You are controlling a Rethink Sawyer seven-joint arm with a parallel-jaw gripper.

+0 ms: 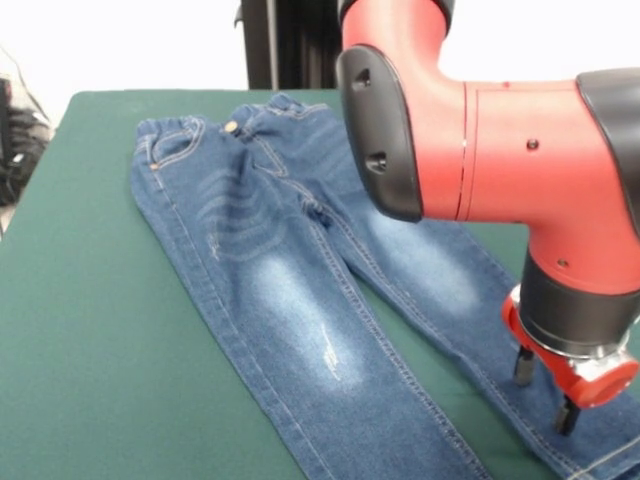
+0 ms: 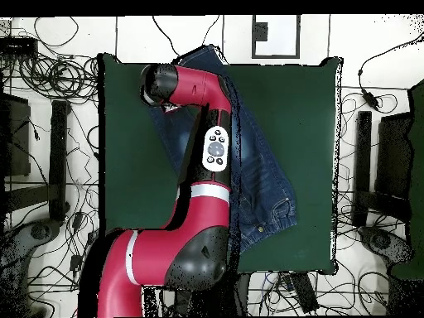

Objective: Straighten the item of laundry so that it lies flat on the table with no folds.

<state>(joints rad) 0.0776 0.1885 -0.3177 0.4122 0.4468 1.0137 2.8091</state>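
Note:
The blue denim jeans (image 1: pixel 290 290) lie spread on the green table (image 1: pixel 80 300), waistband and brass button at the far end, both legs running toward the near edge. The legs look mostly flat, with slight creases near the crotch. My gripper (image 1: pixel 545 392) is at the lower right, over the lower end of one leg near its hem. Its two fingers (image 1: pixel 523 365) stand apart with nothing between them. In the overhead view the arm covers much of the jeans (image 2: pixel 265 182); one leg end reaches the table's (image 2: pixel 306 108) top edge, and the gripper is hidden under the wrist.
The arm's large red and black wrist housing (image 1: pixel 480 130) hangs over the right side of the table. The robot's black pedestal (image 1: pixel 285 45) stands behind the far edge. Cables (image 2: pixel 50 79) and dark equipment (image 2: pixel 33 157) lie on the floor around the table.

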